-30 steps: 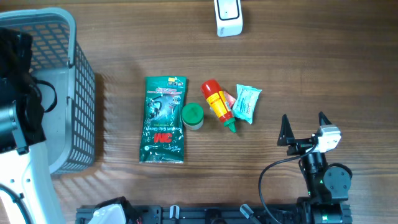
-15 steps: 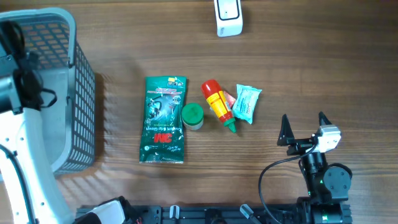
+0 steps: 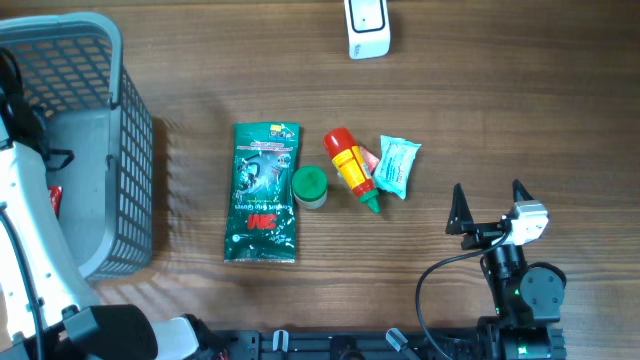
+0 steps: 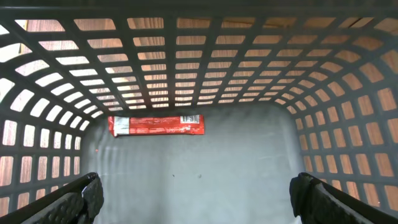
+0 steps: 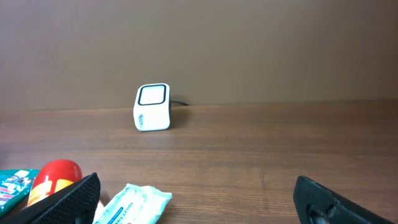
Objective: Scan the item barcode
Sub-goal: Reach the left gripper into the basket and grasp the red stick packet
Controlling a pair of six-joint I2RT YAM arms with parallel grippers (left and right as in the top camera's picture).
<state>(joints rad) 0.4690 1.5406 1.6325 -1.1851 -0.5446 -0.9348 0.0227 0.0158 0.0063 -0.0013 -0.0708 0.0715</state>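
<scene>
**Both grippers wide open, nothing in either one**

L gripper [image 4: 196,198]: jaws spread all the way, nothing btwn them. It hangs above the grey mesh basket [image 4: 186,74], cam looking at the basket floor. A flat red packet [image 4: 156,125] w/ white label print lies on that floor, right up against the far mesh wall and well apart from both fingertips.

R gripper [image 3: 488,195]: jaws spread too, empty. It sits over the near-right part of the wooden table [image 3: 520,90], pointing twd the far edge, touching nothing.

The items lie in a row mid-table, to the left of the R gripper:
- The teal wipes pack [image 3: 395,166] is the nearest one.
- The red-and-yellow bottle [image 3: 351,167] is just beside it, lying tilted w/ its green tip twd the near side.
- The small green-lidded jar [image 3: 309,186] comes next, touching the right edge of the pouch.
- The green 3M pouch [image 3: 263,192] lies flat, long side running near to far.

The white scanner [image 3: 367,27] stands upright at the far edge, well apart from the items. Basket's at the far left of the table, apart from the pouch.
</scene>
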